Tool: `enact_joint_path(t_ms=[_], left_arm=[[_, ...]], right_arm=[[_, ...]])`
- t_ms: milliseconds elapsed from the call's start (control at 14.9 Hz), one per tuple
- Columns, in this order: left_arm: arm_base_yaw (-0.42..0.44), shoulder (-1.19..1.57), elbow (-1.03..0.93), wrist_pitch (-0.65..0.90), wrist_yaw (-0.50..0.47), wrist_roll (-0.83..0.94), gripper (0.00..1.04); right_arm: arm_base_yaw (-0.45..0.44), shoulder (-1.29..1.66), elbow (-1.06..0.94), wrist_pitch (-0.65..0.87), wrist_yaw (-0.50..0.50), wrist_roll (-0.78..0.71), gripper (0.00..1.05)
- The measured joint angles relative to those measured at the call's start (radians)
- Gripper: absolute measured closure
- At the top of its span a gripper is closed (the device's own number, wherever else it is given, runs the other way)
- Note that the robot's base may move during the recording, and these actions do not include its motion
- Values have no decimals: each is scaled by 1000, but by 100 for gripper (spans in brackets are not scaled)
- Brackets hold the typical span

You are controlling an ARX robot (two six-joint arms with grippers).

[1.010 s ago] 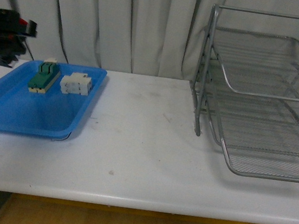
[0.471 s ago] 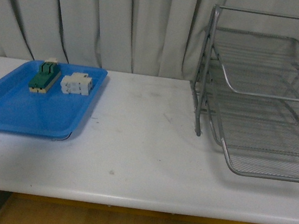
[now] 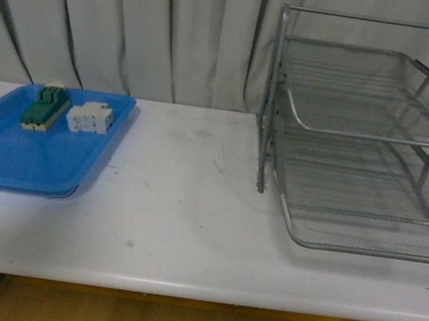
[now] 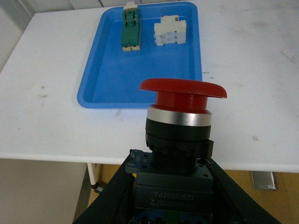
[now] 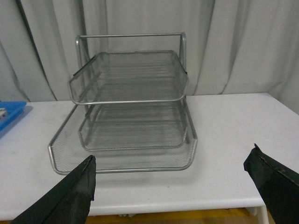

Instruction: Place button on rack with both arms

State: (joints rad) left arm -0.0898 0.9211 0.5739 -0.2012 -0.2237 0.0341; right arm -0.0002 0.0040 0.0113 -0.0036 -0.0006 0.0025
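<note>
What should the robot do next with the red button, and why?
Probably carry the button right, toward the rack: the left gripper holds it near the tray, far from the rack, and the open right gripper faces the rack.

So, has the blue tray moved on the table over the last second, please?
No. The blue tray and the rack both show further left in the front view, gap unchanged; the camera shifted.

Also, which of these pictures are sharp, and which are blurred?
Front view: slightly soft, mesh of the rack hazy. Left wrist view: sharp, print on the button readable. Right wrist view: rack clear, the gripper fingers plain black, no detail.
</note>
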Motion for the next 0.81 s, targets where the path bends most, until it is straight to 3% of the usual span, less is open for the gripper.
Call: enact_joint_path(t_ms=[808], left_arm=[[0,0,0,1,2,0,69]], right_arm=[[0,0,0,0,0,0,6]])
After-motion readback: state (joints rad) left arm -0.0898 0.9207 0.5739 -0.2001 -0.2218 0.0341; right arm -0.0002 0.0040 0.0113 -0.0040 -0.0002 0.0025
